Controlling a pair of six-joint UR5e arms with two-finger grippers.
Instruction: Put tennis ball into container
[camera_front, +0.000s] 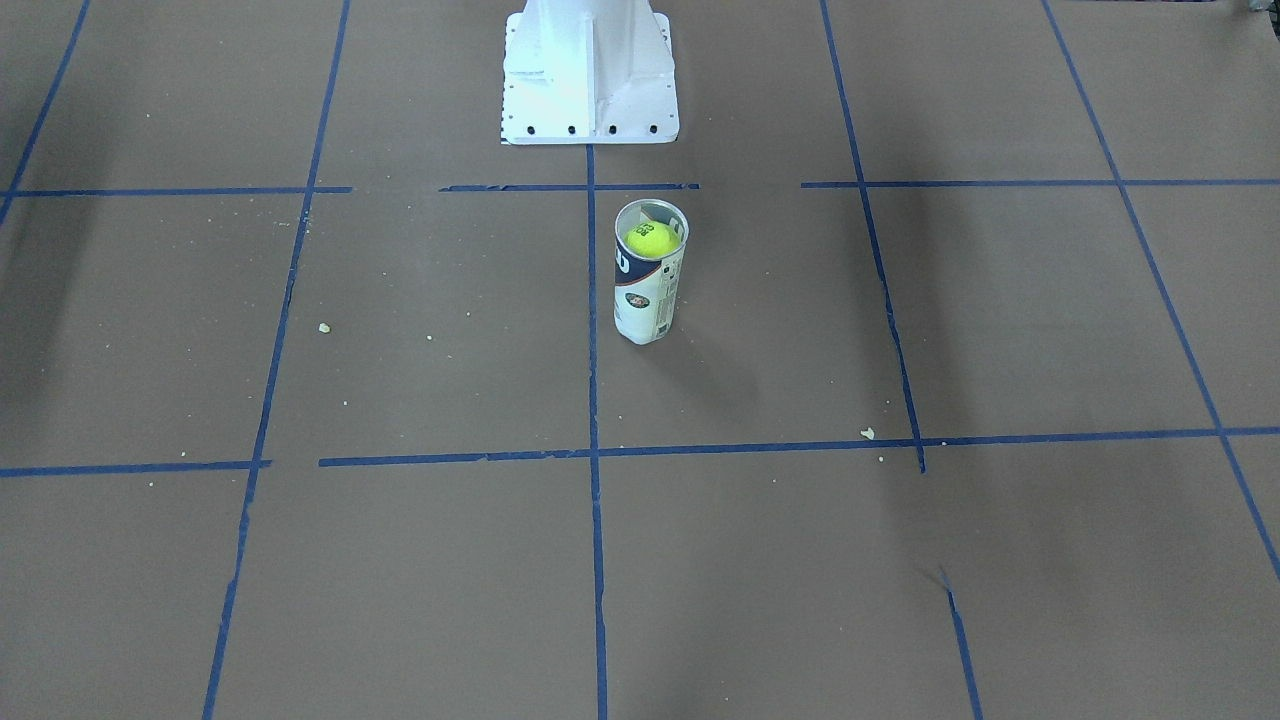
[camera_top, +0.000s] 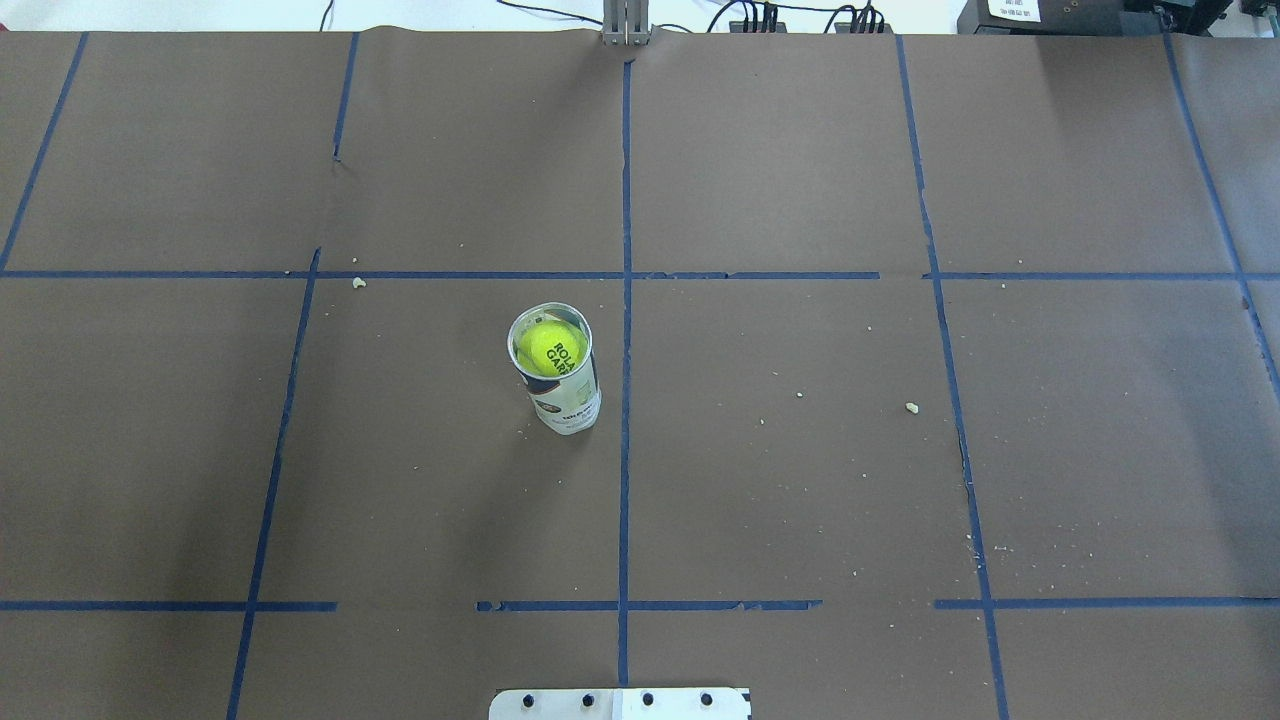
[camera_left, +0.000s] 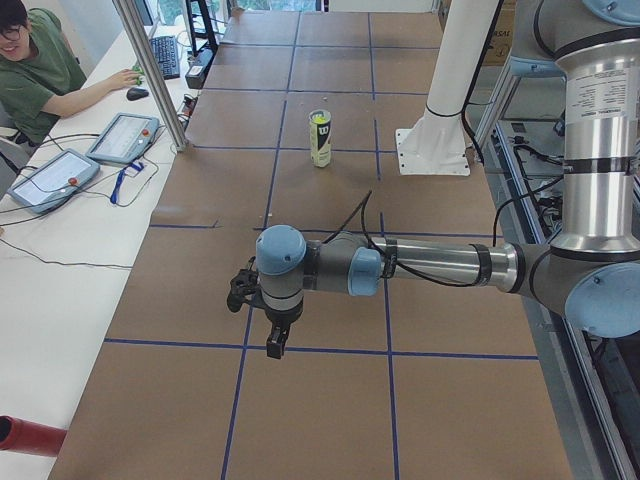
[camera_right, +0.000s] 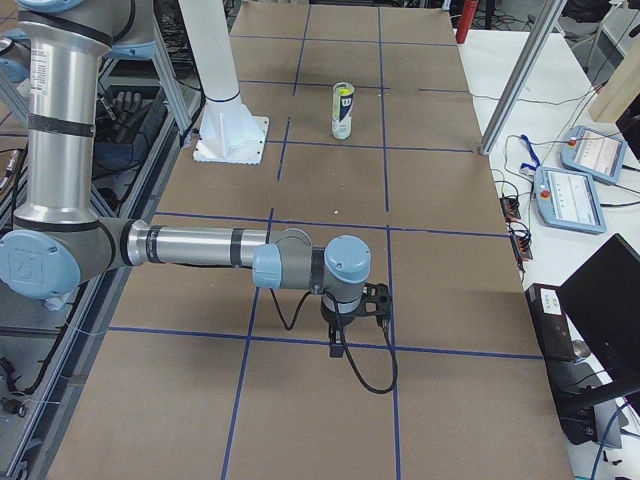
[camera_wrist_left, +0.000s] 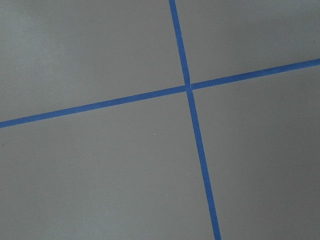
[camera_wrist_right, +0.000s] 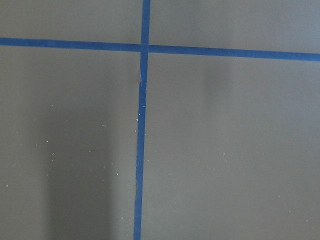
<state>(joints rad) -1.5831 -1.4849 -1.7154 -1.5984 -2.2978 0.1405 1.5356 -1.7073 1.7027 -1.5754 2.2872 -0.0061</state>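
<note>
The container (camera_front: 650, 295) (camera_top: 570, 402) stands upright near the table's middle, just in front of the robot's base. The tennis ball (camera_front: 652, 240) (camera_top: 550, 348) sits inside the container just under the silvery rim, its dark logo facing up. The side views also show the container (camera_left: 320, 145) (camera_right: 342, 118), far from both arms. My left gripper (camera_left: 238, 292) hovers over bare table at my left end and my right gripper (camera_right: 380, 300) at my right end. I cannot tell whether either is open or shut. Both wrist views show only brown paper and blue tape.
The white metal base (camera_front: 590, 80) (camera_top: 620, 703) stands behind the can. Blue tape lines grid the brown table, with small crumbs (camera_top: 911, 407) scattered about. An operator (camera_left: 35, 65) sits at a side desk with teach pendants (camera_left: 122, 137); a metal post (camera_left: 150, 70) stands at the table's edge.
</note>
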